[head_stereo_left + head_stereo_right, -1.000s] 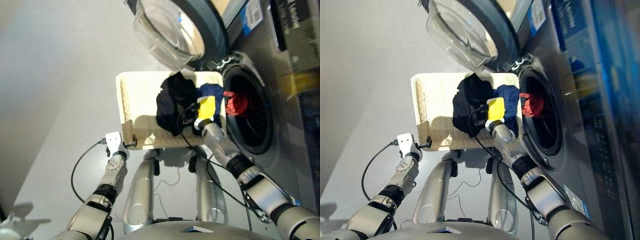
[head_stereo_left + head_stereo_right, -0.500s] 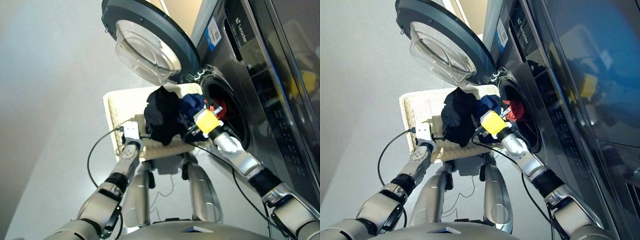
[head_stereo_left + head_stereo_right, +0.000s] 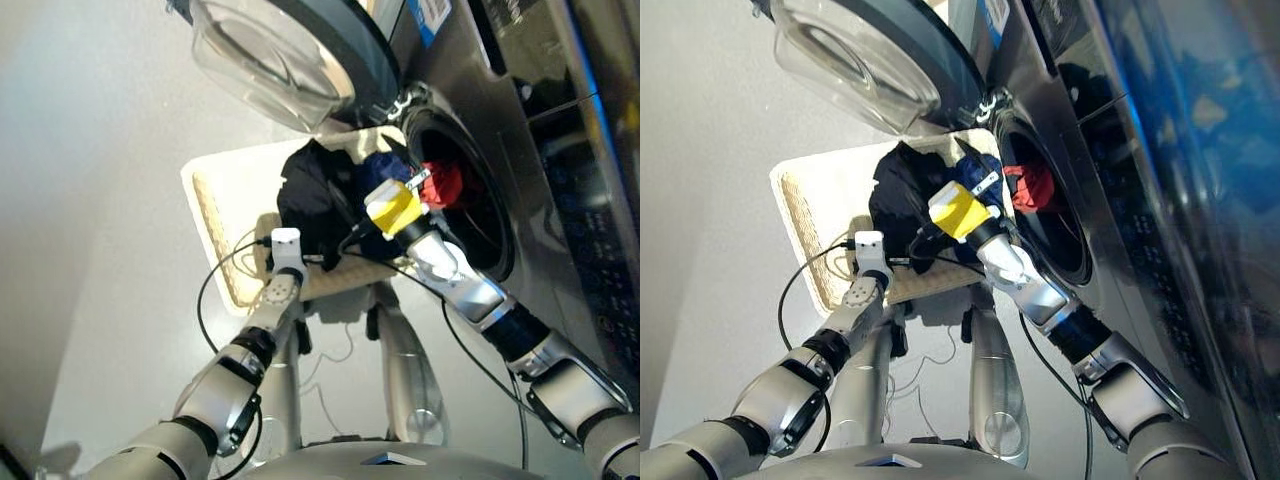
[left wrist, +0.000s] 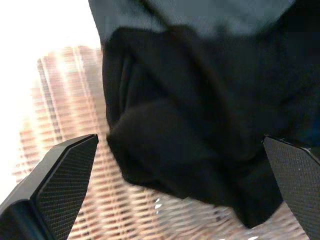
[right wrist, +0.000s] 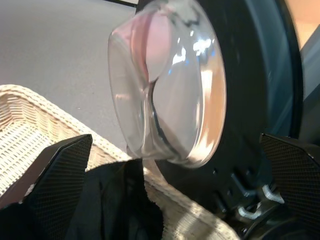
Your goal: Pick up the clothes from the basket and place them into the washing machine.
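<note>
While the black garment (image 3: 310,205) lies heaped in the basket (image 3: 215,215), the navy blue one (image 3: 385,170) sits bunched just beside it, at the basket's end nearest the washing machine (image 3: 520,150). The coral-red garment (image 3: 445,183) is already inside the round drum mouth (image 3: 490,215), at about 3 o'clock from the black one.

The left pincer (image 4: 165,190) is wide open and holds nothing. Its two black fingers (image 4: 60,175) stand well apart, one on each side of a fold of the black garment, over the woven basket floor. In the head view the left arm comes up from 7 o'clock to the near rim of the basket.

The right pincer (image 5: 165,195) is wide open too, and holds nothing. It hangs above the black garment and the basket's far rim, and points at the glass door (image 5: 167,82). In the head view it is over the navy blue garment, close to the drum mouth.

The glass door (image 3: 275,55) hangs open at about 12 o'clock from the basket, over its far end. Thin black cables (image 3: 215,290) loop from the arms across the basket's near rim. The basket sits on the grey floor (image 3: 90,200).
</note>
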Motion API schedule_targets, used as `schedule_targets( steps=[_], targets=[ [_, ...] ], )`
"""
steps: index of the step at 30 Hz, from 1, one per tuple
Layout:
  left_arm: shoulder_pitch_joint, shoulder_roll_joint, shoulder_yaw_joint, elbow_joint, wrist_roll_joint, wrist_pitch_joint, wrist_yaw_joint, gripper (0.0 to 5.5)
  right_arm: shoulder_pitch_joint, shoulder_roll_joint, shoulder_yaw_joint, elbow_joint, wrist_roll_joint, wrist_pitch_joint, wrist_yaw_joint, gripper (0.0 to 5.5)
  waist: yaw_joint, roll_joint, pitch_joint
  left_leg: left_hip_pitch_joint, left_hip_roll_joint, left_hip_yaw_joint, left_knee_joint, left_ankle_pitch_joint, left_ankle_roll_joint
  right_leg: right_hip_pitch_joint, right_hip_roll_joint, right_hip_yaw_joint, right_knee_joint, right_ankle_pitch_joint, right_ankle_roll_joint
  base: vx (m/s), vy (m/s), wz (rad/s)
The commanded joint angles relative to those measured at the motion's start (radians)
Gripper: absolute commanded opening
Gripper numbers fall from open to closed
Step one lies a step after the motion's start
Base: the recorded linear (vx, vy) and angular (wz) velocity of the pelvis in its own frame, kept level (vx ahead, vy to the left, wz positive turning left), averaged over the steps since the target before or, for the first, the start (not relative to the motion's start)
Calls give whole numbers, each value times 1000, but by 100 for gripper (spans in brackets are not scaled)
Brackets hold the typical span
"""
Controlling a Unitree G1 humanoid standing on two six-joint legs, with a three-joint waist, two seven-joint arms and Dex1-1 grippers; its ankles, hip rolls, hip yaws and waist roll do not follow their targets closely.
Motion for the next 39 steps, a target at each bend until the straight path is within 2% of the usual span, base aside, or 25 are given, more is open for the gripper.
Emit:
schedule_targets(
  steps=[1, 4, 5, 6, 8, 12, 20, 27, 33, 39],
  targets=[
    [0, -7, -5, -8, 15, -4, 15, 550, -11, 36, -8, -155, -52, -56, -31, 550, -30, 13, -15, -125, 57, -64, 133, -32, -1, -59, -10, -17, 178, -133, 66, 0, 0, 0],
    [-16, 1, -6, -5, 21, 4, 24, 550, -28, 47, -13, -160, -46, -60, -40, 550, -33, 13, -20, -191, 74, -76, 208, -62, 7, -123, -1, -14, 240, -154, 59, 0, 0, 0],
    [-22, 3, -9, 1, 32, 9, 26, 416, -33, 53, -13, -155, -43, -60, -42, 550, -34, 13, -22, -208, 78, -79, 225, -69, 8, -139, 4, -13, 255, -163, 57, 0, 0, 0],
    [-30, 10, -12, 2, 44, 10, 26, 321, -38, 55, -12, -148, -43, -60, -42, 550, -35, 13, -23, -221, 78, -81, 241, -77, 10, -158, 8, -9, 274, -167, 57, 0, 0, 0],
    [-42, 21, -11, 1, 49, 13, 29, 0, -42, 60, -14, -137, -38, -60, -42, 550, -36, 8, -25, -246, 84, -82, 274, -92, 15, -182, 15, -6, 300, -178, 53, 0, 0, 0],
    [-47, 34, 3, -30, 26, 4, 27, 0, -20, 59, -18, -117, -49, -55, -39, 550, -38, 7, -33, -261, 85, -87, 300, -106, 16, -198, 15, -12, 326, -192, 47, 0, 0, 0],
    [-18, 47, 23, -101, -36, -29, 10, 0, 52, 44, -36, -86, -60, -57, -8, 550, -35, 16, -90, -173, 71, -80, 182, -78, 7, -130, 2, -25, 246, -172, 53, 0, 0, 0],
    [-18, 46, 62, -70, -63, -50, -10, 0, 132, 40, -7, -44, -38, -67, 40, 550, -37, 7, -110, 25, 39, -56, 3, -18, -25, 53, -15, -30, 115, -129, 71, 0, 0, 0],
    [11, 59, 82, -130, -107, -76, -36, 0, 207, 38, 10, 27, -58, -55, 74, 550, -30, 8, -115, 182, 4, -40, -131, 31, -39, 214, -28, -37, -7, -90, 89, 0, 0, 0],
    [40, 73, 81, -200, -128, -85, -59, 0, 245, 42, 22, 80, -73, -43, 93, 550, -28, 15, -102, 275, -19, -23, -222, 76, -46, 303, -33, -48, -84, -63, 99, 0, 0, 0]
  ],
)
